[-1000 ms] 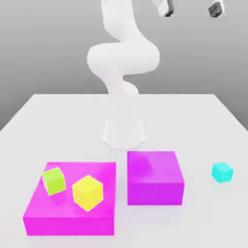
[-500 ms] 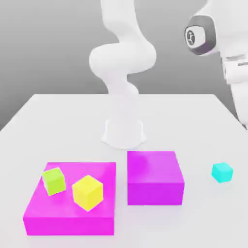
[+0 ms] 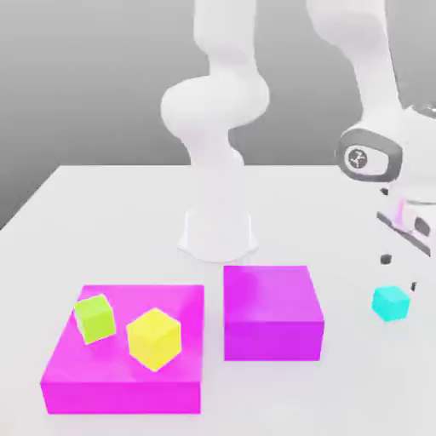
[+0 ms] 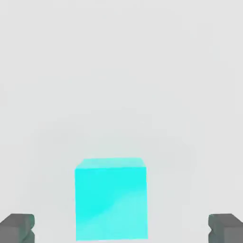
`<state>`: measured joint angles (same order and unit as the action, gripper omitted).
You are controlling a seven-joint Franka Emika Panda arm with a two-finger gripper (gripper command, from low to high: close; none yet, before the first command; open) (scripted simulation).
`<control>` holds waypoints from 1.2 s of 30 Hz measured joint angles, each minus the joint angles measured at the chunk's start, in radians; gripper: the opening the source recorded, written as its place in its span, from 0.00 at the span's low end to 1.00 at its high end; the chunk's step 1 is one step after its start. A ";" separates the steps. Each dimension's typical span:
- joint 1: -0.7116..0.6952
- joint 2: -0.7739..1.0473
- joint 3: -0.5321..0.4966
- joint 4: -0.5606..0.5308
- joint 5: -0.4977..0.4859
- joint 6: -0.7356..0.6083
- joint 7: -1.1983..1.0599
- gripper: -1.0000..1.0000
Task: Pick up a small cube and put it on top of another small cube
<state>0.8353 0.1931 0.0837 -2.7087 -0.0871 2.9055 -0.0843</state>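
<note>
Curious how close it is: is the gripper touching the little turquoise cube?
Apart: in the hand view, white table shows between the cyan cube and each fingertip.

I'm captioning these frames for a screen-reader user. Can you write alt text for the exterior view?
A white robot arm reaches down with its open gripper just above a tiny cyan cube on a white table, at the exterior view's right. Toward the left sit a smaller purple block and a wide magenta block carrying a lime-green cube and a yellow cube.
</note>
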 joint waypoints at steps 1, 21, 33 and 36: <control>0.010 0.031 -0.012 0.006 -0.012 0.024 0.008 0.50; -0.018 -0.093 -0.013 -0.014 0.071 -0.084 -0.056 0.00; -0.348 -0.235 -0.169 0.024 0.119 -0.263 -0.138 0.00; -0.425 -0.268 -0.211 0.034 0.105 -0.306 -0.140 0.00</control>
<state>0.4102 -0.0748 -0.1276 -2.6751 0.0177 2.5996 -0.2246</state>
